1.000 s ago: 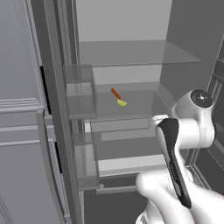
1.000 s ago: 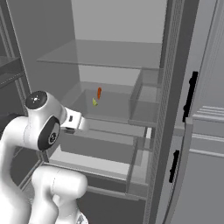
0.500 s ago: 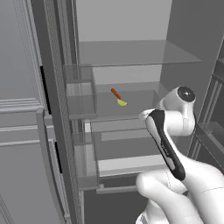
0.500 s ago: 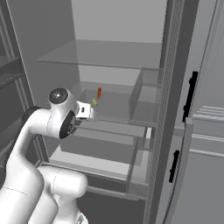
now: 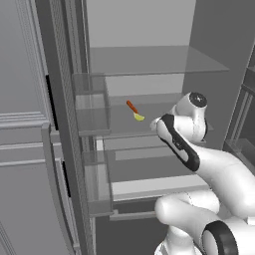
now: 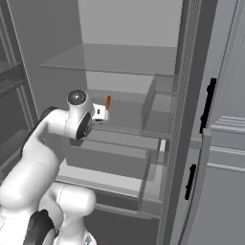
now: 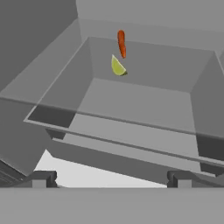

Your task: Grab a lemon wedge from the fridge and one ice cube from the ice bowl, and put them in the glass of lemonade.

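wedge: we see lemon wedge point(image 7: 117, 67) on fridge point(image 5: 149, 60) shelf, beside orange-red stick point(image 7: 122, 43)
gripper point(image 7: 109, 177): jaws wide apart, holds nothing

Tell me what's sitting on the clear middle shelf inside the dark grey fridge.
On the clear shelf lie a tiny yellow lemon wedge and, just behind it, a thin orange-red stick. The white arm covers the shelf's right part in the left base view.
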Robot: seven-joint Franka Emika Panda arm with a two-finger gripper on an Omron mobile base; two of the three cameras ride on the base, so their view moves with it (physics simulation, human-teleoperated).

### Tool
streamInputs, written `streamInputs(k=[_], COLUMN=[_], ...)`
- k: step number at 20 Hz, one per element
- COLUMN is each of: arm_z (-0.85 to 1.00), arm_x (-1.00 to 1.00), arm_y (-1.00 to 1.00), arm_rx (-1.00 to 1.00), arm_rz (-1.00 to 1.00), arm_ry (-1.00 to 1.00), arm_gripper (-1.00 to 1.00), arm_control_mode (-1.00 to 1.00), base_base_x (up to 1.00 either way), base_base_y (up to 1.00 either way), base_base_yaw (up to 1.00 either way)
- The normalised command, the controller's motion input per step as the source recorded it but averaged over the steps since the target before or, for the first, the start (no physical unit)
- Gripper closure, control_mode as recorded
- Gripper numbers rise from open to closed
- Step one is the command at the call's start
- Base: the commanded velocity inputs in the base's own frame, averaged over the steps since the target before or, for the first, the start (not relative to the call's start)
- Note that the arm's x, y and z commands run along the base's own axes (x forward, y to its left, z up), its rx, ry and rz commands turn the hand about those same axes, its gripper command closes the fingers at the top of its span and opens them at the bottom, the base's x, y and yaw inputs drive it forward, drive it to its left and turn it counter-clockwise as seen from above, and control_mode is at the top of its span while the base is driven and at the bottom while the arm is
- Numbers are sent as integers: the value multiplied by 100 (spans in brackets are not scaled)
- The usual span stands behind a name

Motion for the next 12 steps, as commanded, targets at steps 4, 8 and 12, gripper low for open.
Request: streamInputs(k=[4,8,12], arm_z=[-1,-18,-23], arm_x=[35,28,25], arm_y=[0,0,0], arm_rx=[0,-1,-1], arm_rz=[0,0,0], arm_ry=[1,0,0], arm_gripper=[-100,-100,-100], arm_control_mode=[-100,-100,-100], base_base_x=[0,0,0], base_base_y=[0,0,0], base_base_yaw=[0,0,0])
